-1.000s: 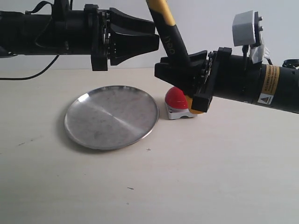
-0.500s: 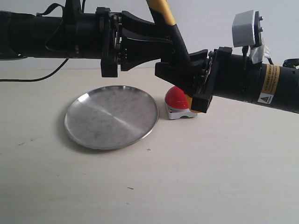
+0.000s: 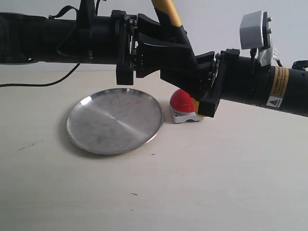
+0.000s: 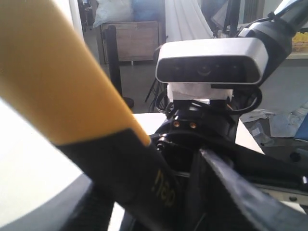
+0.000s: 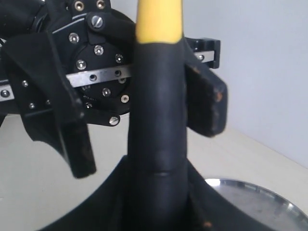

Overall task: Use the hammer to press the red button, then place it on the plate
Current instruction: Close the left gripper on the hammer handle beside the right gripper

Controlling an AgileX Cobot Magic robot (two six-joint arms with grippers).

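Your left gripper [image 3: 185,50] has travelled to the right since a second ago. Then it hung clear of the hammer [image 3: 167,10]; now its jaws stand spread wide, one on each side of the black grip, and are not closed on it. The right wrist view confirms this, with a finger on either flank of the handle.

Nothing else has shifted. Your right gripper [image 3: 185,77] stays clenched on the hammer's black grip lower down and holds it steeply tilted, the yellow shaft running out of the top of the exterior view. The hammer's lower yellow end shows right beside the button [image 3: 182,101], which sits where it was, just right of the plate [image 3: 115,120]. You cannot tell whether the two touch. The plate lies flat with nothing on it.

The table [image 3: 216,183] is pale beige and matt, with a few small dark specks [image 3: 153,154] and a black cable [image 3: 43,83] along its far left. Behind it is a plain white wall [image 3: 211,24]. The left wrist view looks past the right arm's camera [image 4: 211,62] to a wooden crate [image 4: 130,41] and hanging white cloth [image 4: 185,19].
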